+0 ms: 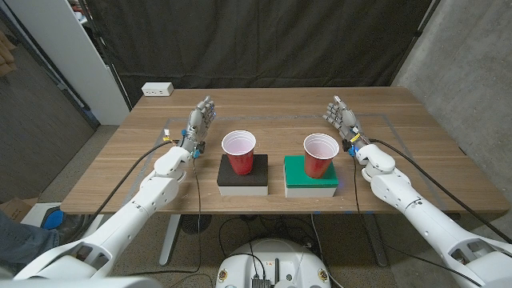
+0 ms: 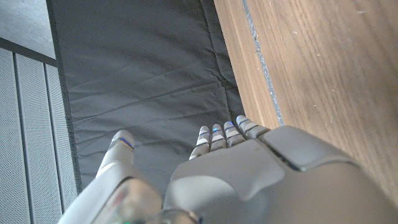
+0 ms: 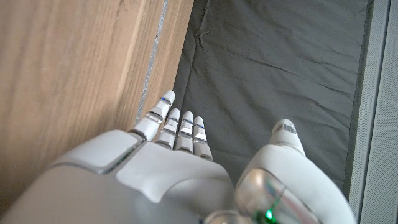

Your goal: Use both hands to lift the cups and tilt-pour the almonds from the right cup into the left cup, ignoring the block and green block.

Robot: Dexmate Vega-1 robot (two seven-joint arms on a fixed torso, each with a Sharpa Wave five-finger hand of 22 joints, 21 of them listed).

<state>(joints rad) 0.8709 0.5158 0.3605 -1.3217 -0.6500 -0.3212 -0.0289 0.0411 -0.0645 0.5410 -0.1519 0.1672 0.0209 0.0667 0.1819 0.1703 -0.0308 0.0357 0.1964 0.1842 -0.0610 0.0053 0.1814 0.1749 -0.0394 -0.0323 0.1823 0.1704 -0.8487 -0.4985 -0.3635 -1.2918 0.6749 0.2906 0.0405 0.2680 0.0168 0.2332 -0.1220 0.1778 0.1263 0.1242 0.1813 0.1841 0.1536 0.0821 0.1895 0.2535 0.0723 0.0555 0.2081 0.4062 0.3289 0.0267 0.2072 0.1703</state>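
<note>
- On my head camera I see two red plastic cups with white insides standing upright near the front of the wooden table (image 1: 416, 152).
- The left red plastic cup (image 1: 238, 152) stands on a flat black block (image 1: 243, 178); the right red plastic cup (image 1: 320, 155) stands on a flat green block (image 1: 311, 178) with a pale side face.
- The two blocks lie just beside each other with a narrow gap between them, and the cups are apart.
- From this angle I cannot tell what either cup contains; the almonds are not something I can make out.
- My left hand (image 1: 200, 122) is over the table, left of the black block and near the left cup but not touching it; its fingers (image 2: 214, 138) are extended and reach away from the robot, holding nothing.
- My right hand (image 1: 342, 118) is right of the green block, near the right cup and apart from it; its fingers (image 3: 177, 124) are likewise stretched out, side by side, with the thumb set apart and nothing in the grasp.
- Both wrist cameras show the palm side of each hand against the wood grain and a dark grey cloth curtain (image 3: 280, 68) behind the table.
- A small white power strip (image 1: 158, 89) lies at the far left of the tabletop.
</note>
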